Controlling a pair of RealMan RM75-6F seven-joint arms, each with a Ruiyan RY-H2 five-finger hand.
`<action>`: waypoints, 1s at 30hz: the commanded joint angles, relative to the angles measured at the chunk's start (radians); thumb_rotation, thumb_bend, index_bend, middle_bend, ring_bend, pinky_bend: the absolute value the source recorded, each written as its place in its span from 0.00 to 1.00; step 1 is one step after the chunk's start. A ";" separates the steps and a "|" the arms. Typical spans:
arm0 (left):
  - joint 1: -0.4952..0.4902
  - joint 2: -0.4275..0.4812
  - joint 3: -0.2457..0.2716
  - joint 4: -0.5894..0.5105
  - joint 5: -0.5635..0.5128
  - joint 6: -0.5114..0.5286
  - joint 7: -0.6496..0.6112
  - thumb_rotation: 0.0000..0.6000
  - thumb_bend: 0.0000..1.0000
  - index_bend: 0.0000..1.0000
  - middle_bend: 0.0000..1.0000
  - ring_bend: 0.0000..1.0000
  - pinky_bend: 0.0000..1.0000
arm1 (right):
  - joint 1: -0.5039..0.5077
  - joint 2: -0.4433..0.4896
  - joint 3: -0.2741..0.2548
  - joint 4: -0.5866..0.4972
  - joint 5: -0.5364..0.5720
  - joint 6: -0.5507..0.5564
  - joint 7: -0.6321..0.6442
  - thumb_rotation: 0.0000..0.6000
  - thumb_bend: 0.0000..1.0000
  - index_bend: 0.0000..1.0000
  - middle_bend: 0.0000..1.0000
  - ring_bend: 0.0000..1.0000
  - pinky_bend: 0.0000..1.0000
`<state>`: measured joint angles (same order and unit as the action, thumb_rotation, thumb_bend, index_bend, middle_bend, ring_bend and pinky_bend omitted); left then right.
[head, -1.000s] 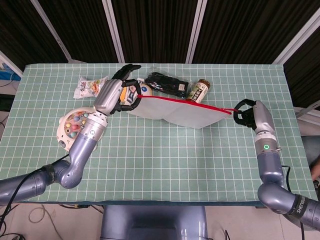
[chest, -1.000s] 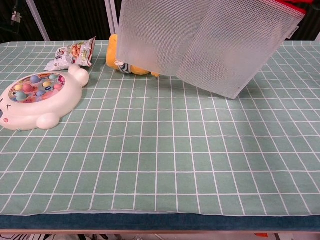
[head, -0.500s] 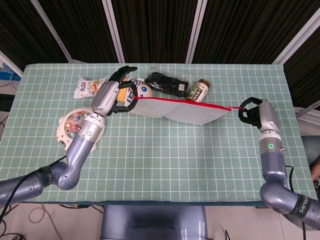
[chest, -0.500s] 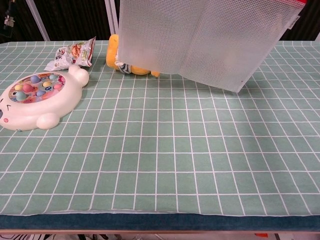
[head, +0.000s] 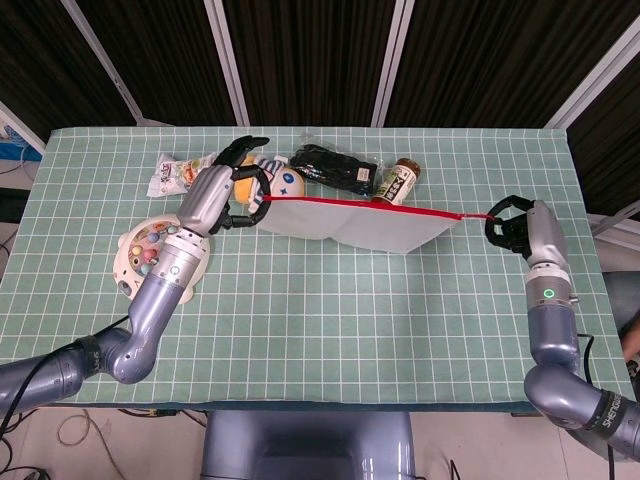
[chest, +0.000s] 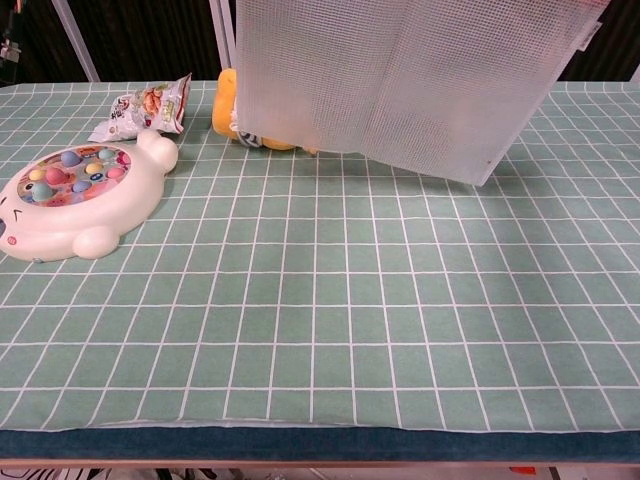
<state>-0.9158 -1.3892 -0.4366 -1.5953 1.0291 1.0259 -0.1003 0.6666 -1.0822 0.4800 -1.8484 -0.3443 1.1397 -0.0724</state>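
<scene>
The mesh bag (head: 350, 222) is translucent white with a red zip edge; the table cloth (head: 330, 330) is pale green with a white grid; the round toy (chest: 70, 200) is cream with pastel dots; the plush (chest: 228, 105) is yellow

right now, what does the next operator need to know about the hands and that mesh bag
Left hand grips one end of the mesh bag at its red zipper edge; right hand pinches the other end.
The bag hangs stretched between them, above the table.
Behind it lie a yellow plush toy, black gloves and a bottle; a snack packet and a fishing toy sit further left.
Done: bag lifted and held taut. Left: nothing is visibly inside it.
</scene>
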 joint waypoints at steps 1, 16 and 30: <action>0.002 0.000 0.002 -0.001 0.000 0.001 0.002 1.00 0.40 0.61 0.11 0.00 0.10 | -0.003 0.000 -0.001 0.000 -0.001 -0.003 0.001 1.00 0.68 0.74 1.00 1.00 0.99; 0.030 0.042 0.030 -0.044 -0.001 -0.025 0.010 1.00 0.16 0.43 0.06 0.00 0.08 | -0.013 0.047 -0.027 -0.033 -0.045 -0.089 -0.018 1.00 0.26 0.12 0.49 0.53 0.58; 0.153 0.209 0.076 -0.160 0.056 0.032 0.013 1.00 0.07 0.27 0.03 0.00 0.06 | -0.044 0.098 -0.039 -0.087 -0.120 -0.085 0.008 1.00 0.18 0.00 0.23 0.22 0.32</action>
<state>-0.7814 -1.2007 -0.3725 -1.7404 1.0690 1.0434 -0.0938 0.6276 -0.9913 0.4456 -1.9288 -0.4524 1.0509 -0.0641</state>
